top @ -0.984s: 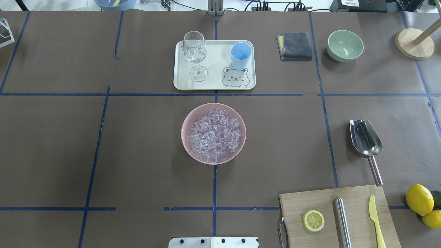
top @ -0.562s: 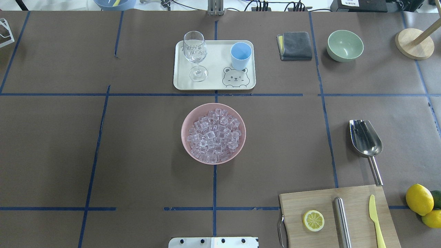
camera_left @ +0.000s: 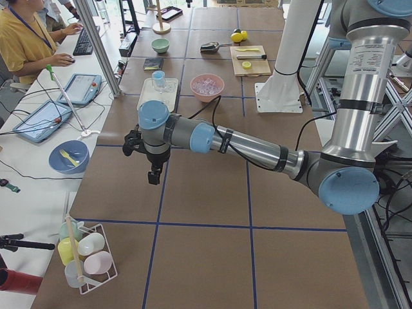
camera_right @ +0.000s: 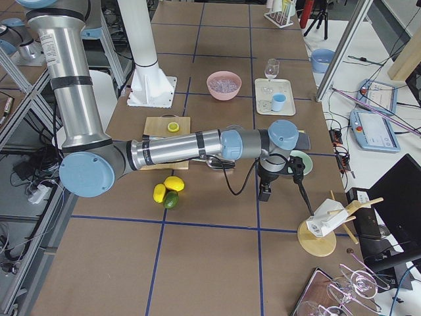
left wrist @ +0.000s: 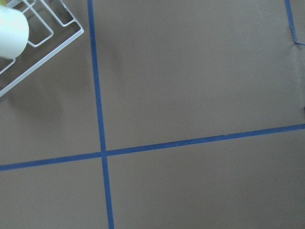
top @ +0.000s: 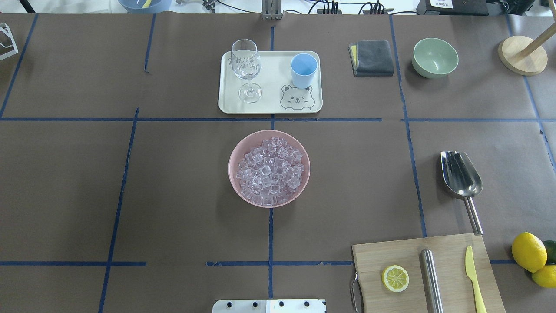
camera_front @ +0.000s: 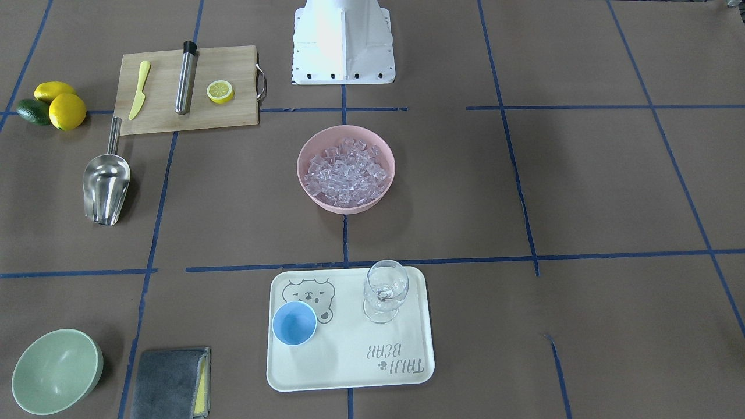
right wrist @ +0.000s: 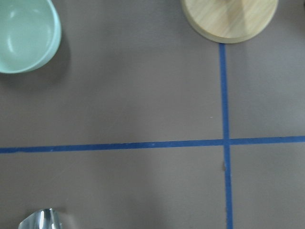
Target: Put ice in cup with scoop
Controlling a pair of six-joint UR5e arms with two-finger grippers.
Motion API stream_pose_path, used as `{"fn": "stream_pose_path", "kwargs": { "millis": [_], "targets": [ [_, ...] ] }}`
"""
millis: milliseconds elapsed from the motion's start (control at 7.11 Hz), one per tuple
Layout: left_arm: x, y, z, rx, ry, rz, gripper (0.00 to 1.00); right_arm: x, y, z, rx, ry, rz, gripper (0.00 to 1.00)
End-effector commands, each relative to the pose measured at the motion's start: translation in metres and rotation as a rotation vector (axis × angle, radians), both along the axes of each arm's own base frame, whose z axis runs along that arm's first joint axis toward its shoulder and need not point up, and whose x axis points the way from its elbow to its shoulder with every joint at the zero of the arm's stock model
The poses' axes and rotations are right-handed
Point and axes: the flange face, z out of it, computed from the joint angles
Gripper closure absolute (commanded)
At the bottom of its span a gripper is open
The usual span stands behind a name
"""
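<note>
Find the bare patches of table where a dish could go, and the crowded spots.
Bare: the wide stretch on the robot's left of the pink bowl and tray; also between the bowl and the scoop. Crowded: the robot's near right corner, where cutting board, scoop and lemons sit close; the tray holds cup and wine glass.

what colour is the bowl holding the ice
Pink. The bowl of ice shows best in the overhead exterior view.
</note>
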Motion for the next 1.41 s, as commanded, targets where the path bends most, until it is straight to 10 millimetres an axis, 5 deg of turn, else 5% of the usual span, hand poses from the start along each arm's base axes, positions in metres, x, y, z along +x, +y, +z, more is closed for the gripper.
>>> {"fn": "stream_pose_path", "kwargs": {
  "millis": [0, 141, 281, 562, 844, 984, 1125, 1266],
  "targets": [
    [0.109, 0.008, -0.036, 0.279, 0.063, 0.195, 0.0, -0.068, 0.029, -0.053, 0.081, -0.024, -0.1, 0.0],
    [0.17, 0.02, -0.059, 0.353, 0.096, 0.302, 0.0, -0.084, 0.041, -0.072, 0.063, -0.03, -0.078, 0.0],
    [0.209, 0.018, -0.088, 0.446, 0.137, 0.361, 0.0, -0.105, 0.053, -0.09, 0.073, -0.021, -0.087, 0.0],
    [0.3, 0.05, -0.11, 0.63, 0.246, 0.512, 0.0, -0.157, 0.099, -0.13, 0.026, 0.006, -0.041, 0.0],
    [0.379, 0.069, -0.143, 0.738, 0.266, 0.563, 0.0, -0.175, 0.137, -0.125, 0.055, -0.003, -0.074, 0.0],
    [0.418, 0.083, -0.168, 0.786, 0.257, 0.56, 0.0, -0.175, 0.158, -0.104, 0.068, -0.035, -0.055, 0.0],
    [0.433, 0.082, -0.17, 0.794, 0.252, 0.568, 0.0, -0.189, 0.17, -0.109, 0.004, -0.077, 0.029, 0.0],
    [0.444, 0.073, -0.181, 0.802, 0.259, 0.568, 0.0, -0.235, 0.196, -0.105, -0.031, -0.039, 0.126, 0.0]
  ]
}}
